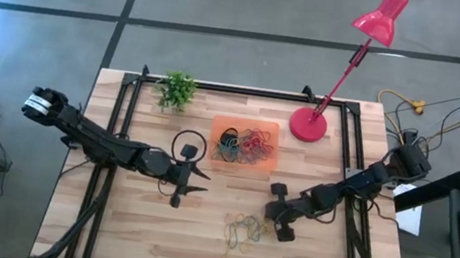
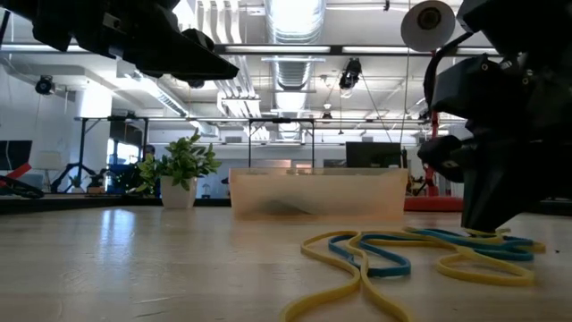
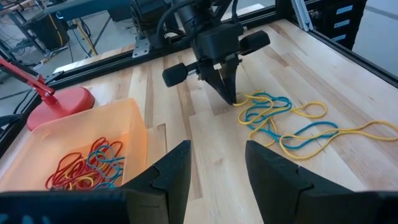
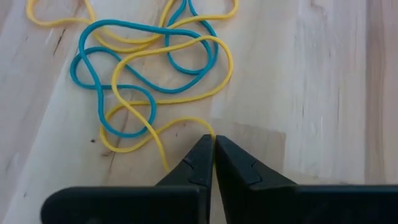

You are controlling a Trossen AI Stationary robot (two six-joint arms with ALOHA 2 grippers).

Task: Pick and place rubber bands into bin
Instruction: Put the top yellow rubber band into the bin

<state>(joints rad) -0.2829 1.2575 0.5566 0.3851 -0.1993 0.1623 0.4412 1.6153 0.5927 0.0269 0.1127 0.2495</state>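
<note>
two thin loopy yellow & blue rubber bands (image 4: 149, 74) on pale wood grain, right tool (image 4: 213, 149) pinched on yellow strand, left tool (image 3: 214, 165) part open.

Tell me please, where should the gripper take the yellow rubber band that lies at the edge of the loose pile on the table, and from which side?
Best at the yellow rubber band's outer loop, which juts clear of the blue bands, coming straight down from above, since it lies flat on the table. The right gripper is already shut on that loop at the pile's edge.

Loose rubber bands (image 1: 242, 230) before bin (image 1: 244, 145) (others apparently inside)
</note>
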